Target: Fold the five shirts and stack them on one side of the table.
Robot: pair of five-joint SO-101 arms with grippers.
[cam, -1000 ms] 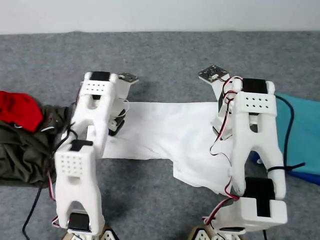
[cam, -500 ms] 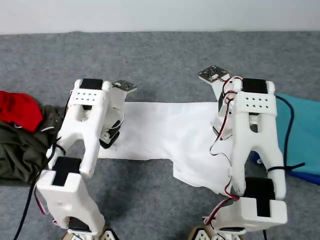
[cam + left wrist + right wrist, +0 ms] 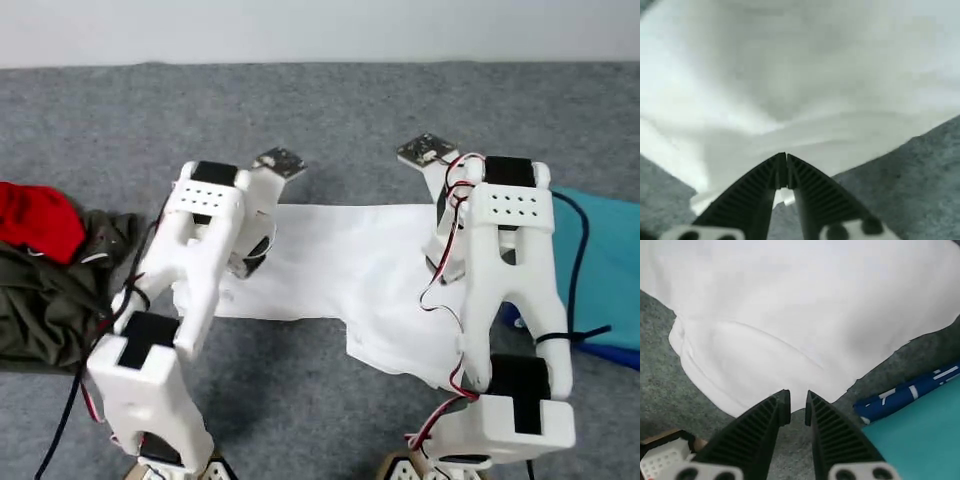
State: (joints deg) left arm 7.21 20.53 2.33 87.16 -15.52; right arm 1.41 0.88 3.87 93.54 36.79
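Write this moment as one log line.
left jaws: shut on white shirt | right jaws: nearly shut over shirt edge | teal cloth: right side

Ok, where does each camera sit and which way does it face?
High view: fixed above the table, looking down; left arm and right arm show over the white shirt.
Left wrist view: on the left wrist, looking along the left gripper, shut on the white shirt.
Right wrist view: on the right wrist, looking past the nearly shut right gripper at that shirt and a teal shirt.
Shared: all show the white shirt; high and right wrist views share the teal one.
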